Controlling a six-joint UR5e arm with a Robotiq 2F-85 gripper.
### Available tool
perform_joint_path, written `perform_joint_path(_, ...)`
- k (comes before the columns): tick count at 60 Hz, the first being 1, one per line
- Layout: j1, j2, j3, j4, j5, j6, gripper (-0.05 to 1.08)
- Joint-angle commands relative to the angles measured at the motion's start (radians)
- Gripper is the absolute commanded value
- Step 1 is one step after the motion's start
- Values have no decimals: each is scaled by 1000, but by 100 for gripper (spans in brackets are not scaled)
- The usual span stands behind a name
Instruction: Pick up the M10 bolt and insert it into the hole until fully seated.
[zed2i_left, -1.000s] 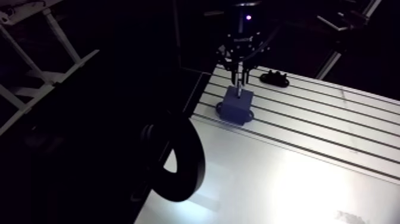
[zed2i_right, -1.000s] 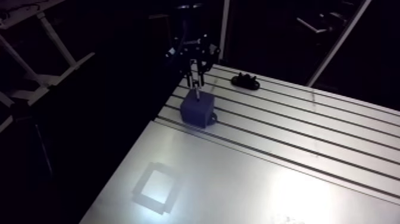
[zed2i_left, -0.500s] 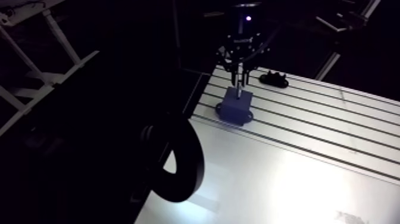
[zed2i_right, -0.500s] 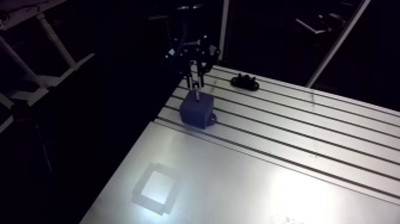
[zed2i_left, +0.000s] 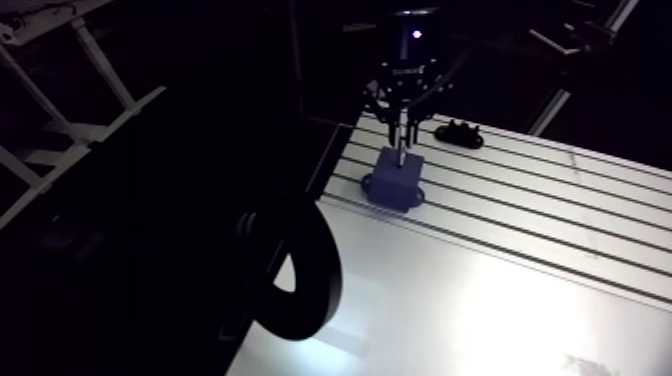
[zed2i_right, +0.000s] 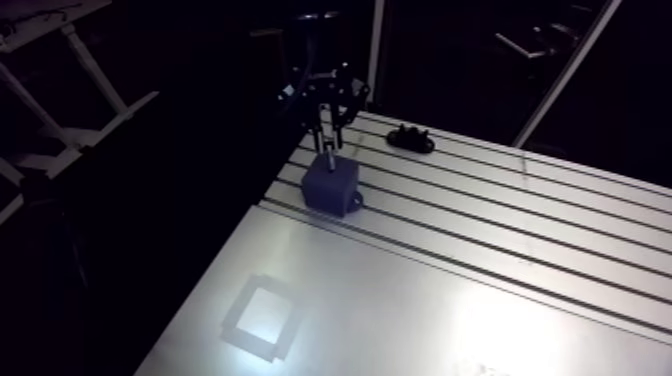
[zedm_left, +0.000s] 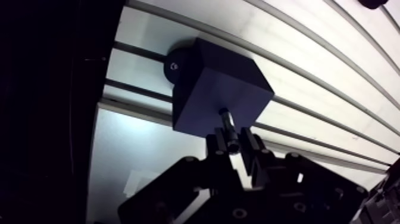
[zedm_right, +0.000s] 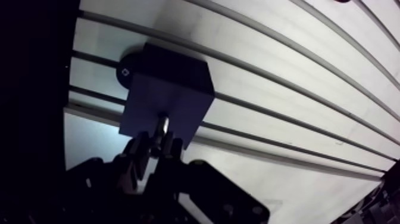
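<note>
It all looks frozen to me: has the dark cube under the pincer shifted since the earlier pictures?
No. The dark cube sits on the same slots of the table, just as far from the small black part behind it as earlier.

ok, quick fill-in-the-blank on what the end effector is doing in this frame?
The end effector is shut on the M10 ____.
The part it holds points tip-first at the ____ face of the dark block.
The block stands on the slotted aluminium ____.
Missing words: bolt; top; table.
</note>
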Motion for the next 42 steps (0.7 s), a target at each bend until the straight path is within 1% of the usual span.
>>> perform_joint_path(1,0,0,2,-2,1,0,108)
perform_joint_path(42,0,5,13,-10,1,1,108)
